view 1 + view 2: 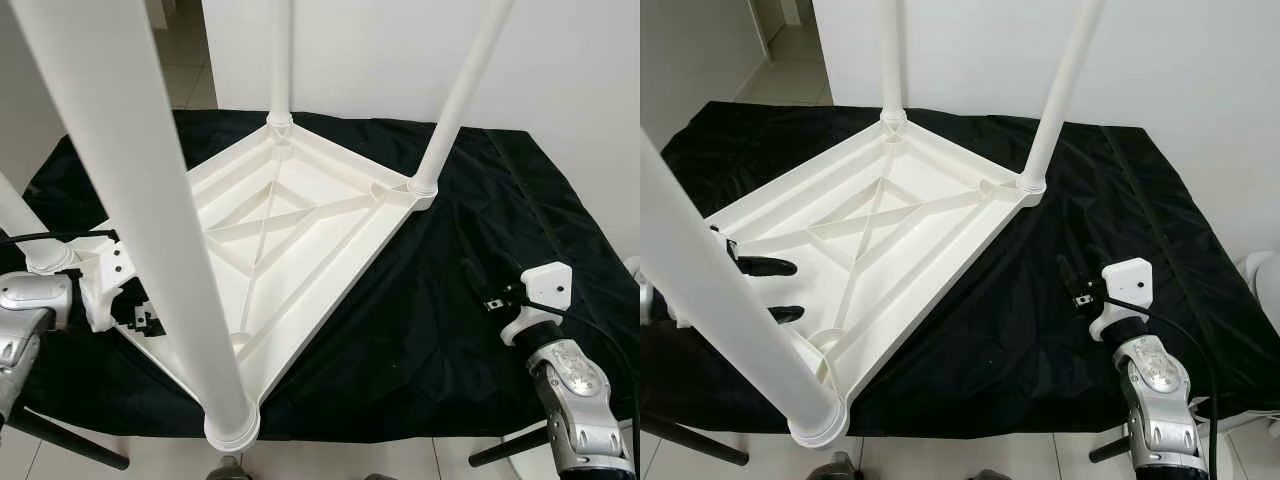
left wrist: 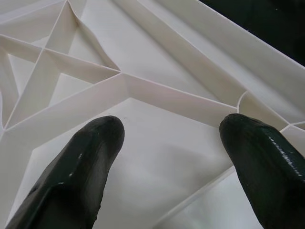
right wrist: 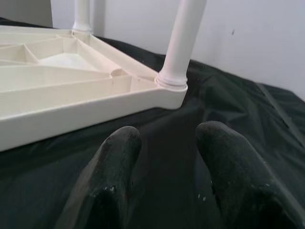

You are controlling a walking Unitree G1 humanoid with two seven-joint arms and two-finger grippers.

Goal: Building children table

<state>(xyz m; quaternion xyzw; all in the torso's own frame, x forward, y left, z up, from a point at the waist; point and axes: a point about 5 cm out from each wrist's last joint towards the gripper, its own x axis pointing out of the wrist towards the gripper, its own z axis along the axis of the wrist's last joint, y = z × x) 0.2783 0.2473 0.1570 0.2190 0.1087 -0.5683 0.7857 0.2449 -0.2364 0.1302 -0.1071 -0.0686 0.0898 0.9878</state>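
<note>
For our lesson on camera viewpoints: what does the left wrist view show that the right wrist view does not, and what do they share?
Left wrist view alone: the open left gripper over the crossed ribs inside the upturned white plastic tabletop.

Right wrist view alone: the open right gripper over the black cloth, a white round leg in its corner socket, the pale wall.

Both: that tabletop.

The left arm (image 1: 25,320) reaches in from the robot's left, its left claw (image 1: 770,290) tilted downward with both black fingers (image 2: 76,171) spread apart, gripping nothing. The right arm (image 1: 1155,400) stretches forward, its right claw (image 3: 167,162) hovering low with its fingers parted and empty.
</note>
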